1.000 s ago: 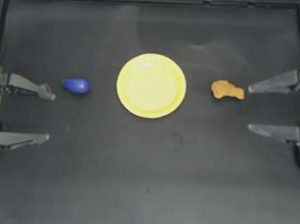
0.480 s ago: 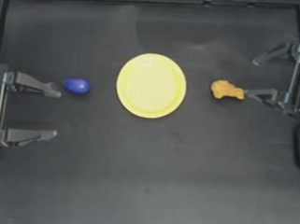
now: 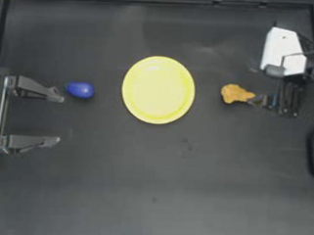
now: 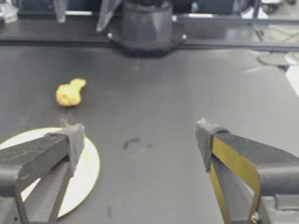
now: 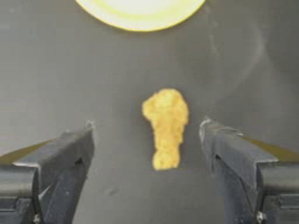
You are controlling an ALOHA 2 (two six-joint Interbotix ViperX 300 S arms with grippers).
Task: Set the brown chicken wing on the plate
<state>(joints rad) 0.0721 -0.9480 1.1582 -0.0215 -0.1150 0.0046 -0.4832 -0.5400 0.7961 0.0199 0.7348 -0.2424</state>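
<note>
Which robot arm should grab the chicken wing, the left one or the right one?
The right one, probably. Its end effector is open with the brown chicken wing lying between its jaws, not yet gripped. The left end effector waits across the table, beyond the plate, next to the blue object.

The dark table [image 3: 150, 188] bears the plate [image 3: 158, 90], brown chicken wing [image 3: 236, 94] and blue object [image 3: 80, 90].

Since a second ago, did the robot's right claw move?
Yes. The right gripper swung in from the table's right edge toward the plate; it now sits open just right of the brown chicken wing.
</note>
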